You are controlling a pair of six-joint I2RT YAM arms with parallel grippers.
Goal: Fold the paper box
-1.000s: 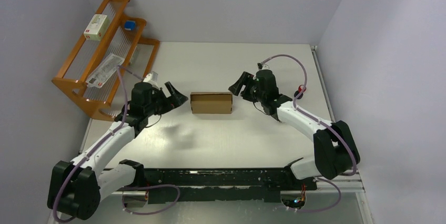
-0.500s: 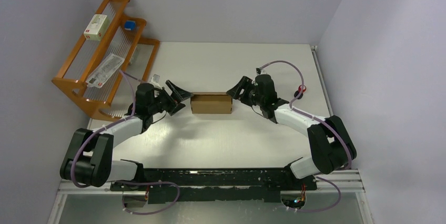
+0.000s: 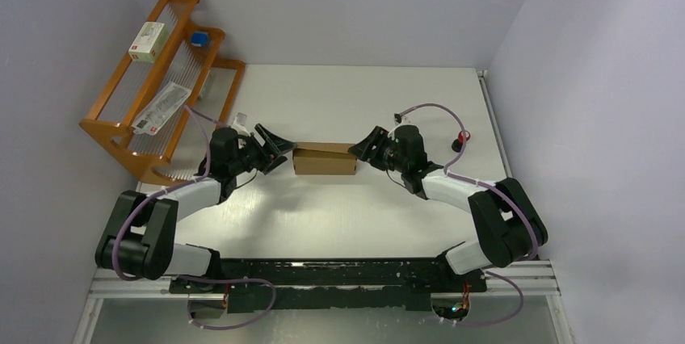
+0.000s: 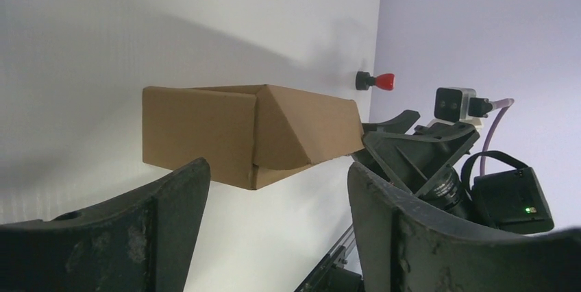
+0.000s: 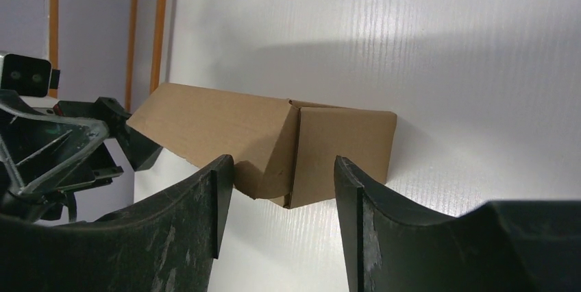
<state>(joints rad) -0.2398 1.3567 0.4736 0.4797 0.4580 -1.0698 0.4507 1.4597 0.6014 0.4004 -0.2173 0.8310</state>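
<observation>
Since the paper box [image 3: 325,159] already sits as a closed-looking brick mid-frame on the bench [image 3: 347,94], I reckon most folding's done. Left claw [image 3: 279,150] is spread wide and right claw [image 3: 361,148] only part open, gripping nothing, one at each end. Probably just squaring up and tucking the end flaps remains.

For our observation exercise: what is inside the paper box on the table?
Nothing inside can be seen. Every view shows only outer brown panels of the paper box, so any contents are hidden.
</observation>
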